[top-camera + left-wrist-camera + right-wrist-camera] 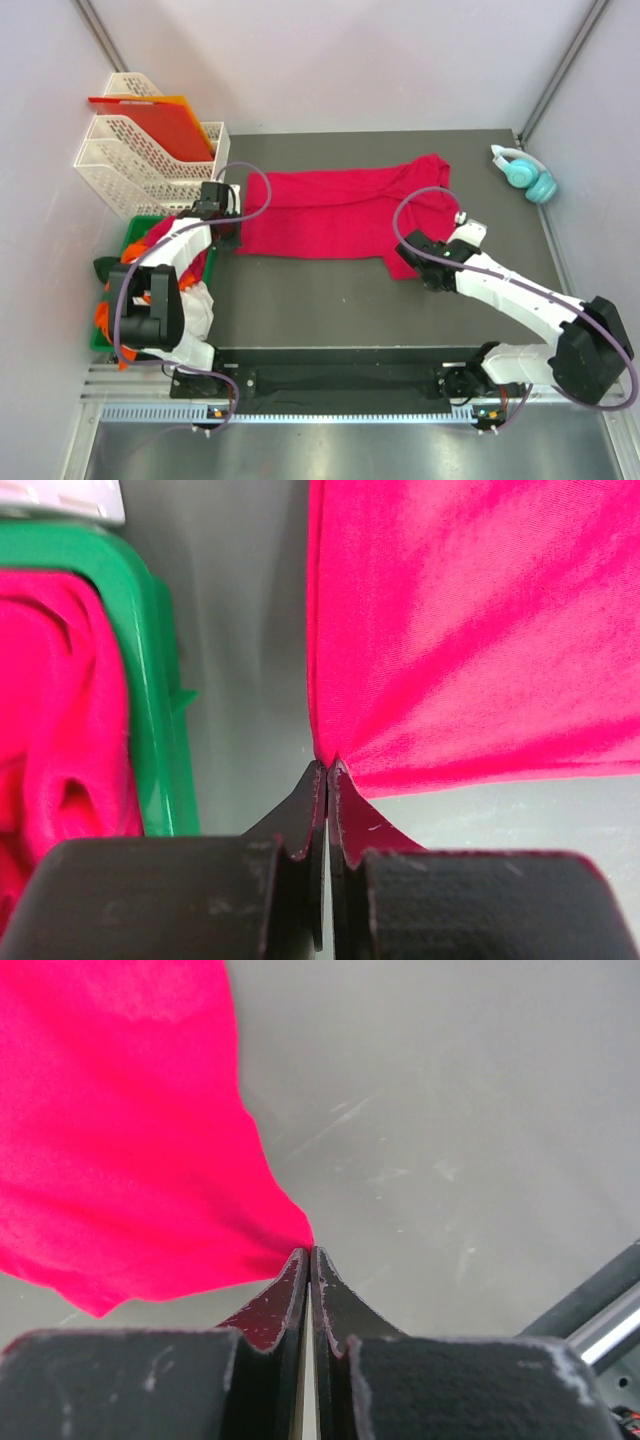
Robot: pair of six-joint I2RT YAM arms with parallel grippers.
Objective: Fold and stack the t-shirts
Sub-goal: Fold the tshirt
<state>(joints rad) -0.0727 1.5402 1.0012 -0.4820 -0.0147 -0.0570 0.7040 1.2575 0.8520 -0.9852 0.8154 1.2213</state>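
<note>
A crimson-red t-shirt (340,208) lies spread flat across the middle of the dark table. My left gripper (233,240) is at its near-left corner, and in the left wrist view the gripper (328,767) is shut on that corner of the shirt (480,630). My right gripper (408,264) is at the shirt's near-right corner. The right wrist view shows this gripper (309,1252) pinched shut on a tip of the red cloth (120,1150). More t-shirts, orange, white and pinkish-red (50,710), are bunched in the green bin (137,226).
The green bin (150,710) stands at the table's left edge, close to my left gripper. Behind it are white file trays (130,165) holding a flat red-orange plastic sheet (165,122). Teal headphones (526,172) lie at the far right corner.
</note>
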